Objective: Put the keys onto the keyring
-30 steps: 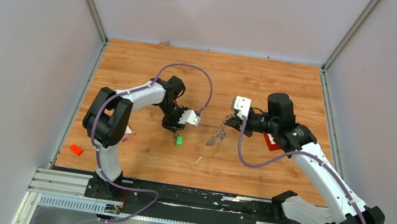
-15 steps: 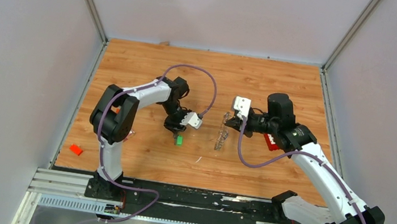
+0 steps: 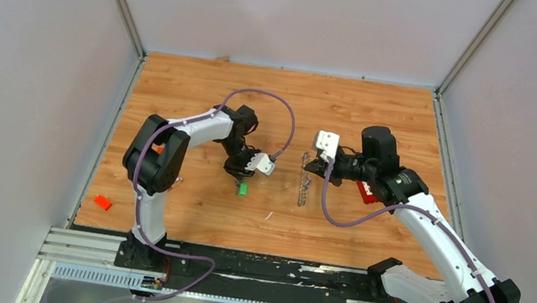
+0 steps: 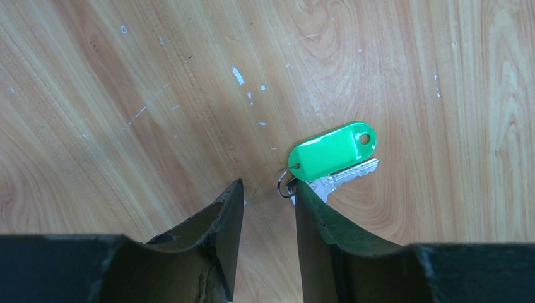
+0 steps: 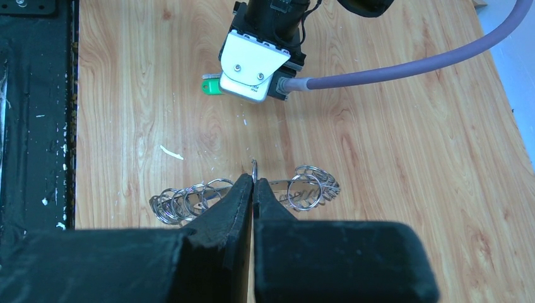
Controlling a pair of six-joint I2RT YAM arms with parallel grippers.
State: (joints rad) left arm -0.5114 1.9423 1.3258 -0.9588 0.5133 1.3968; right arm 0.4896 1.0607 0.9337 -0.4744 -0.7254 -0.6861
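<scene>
Jaws apart on the left gripper (image 4: 268, 189), low over the table (image 4: 126, 95), nothing gripped. The green key (image 4: 332, 150) lies flat on the wood just beyond the fingertips, its small split ring (image 4: 285, 185) right at the tip of one finger. Over to the right gripper (image 5: 253, 183): pinched tight on the keyring (image 5: 309, 187), a thin loop poking out between the fingers, silver pieces fanned to both sides. From above, the keyring hangs edge-on, near the green key but apart from it.

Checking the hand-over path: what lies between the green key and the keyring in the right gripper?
Only bare wooden tabletop; the top external view shows the green key and the keyring apart with nothing between.
</scene>
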